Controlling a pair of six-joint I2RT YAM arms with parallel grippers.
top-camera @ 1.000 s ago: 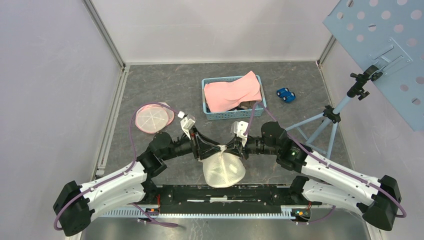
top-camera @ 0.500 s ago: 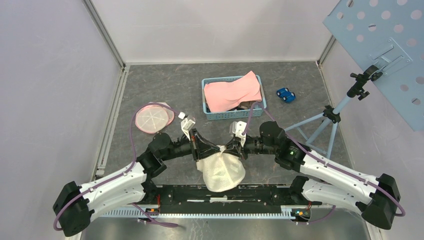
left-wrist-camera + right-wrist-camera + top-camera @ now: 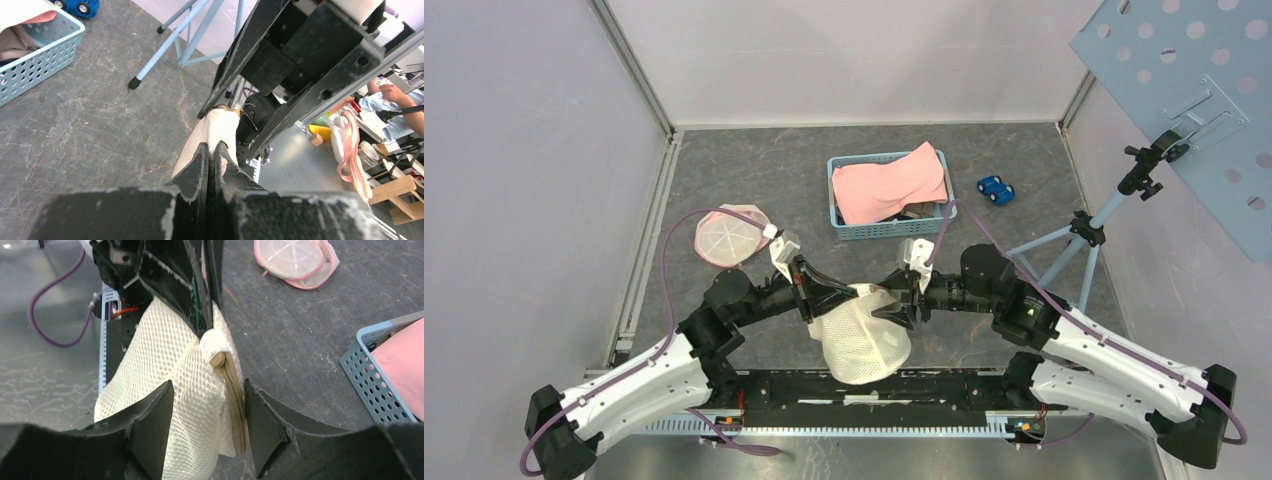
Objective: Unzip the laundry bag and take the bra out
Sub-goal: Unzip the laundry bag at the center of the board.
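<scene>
Pinching the top corner of the white mesh laundry bag [image 3: 861, 345], the left gripper [image 3: 854, 292] is clamped tight on it. Right gripper [image 3: 892, 308], at its 3 o'clock, gapes wide, fingers [image 3: 152, 415] straddling the zipper [image 3: 232, 390] without squeezing. Bag hangs at the table's 6 o'clock.

white mesh laundry bag [image 3: 859, 345], domed and bulging, held up by its top corner at the near edge of the table [image 3: 754, 170]; tan zipper [image 3: 234, 390] runs down one side, apparently closed; contents not discernible
</scene>
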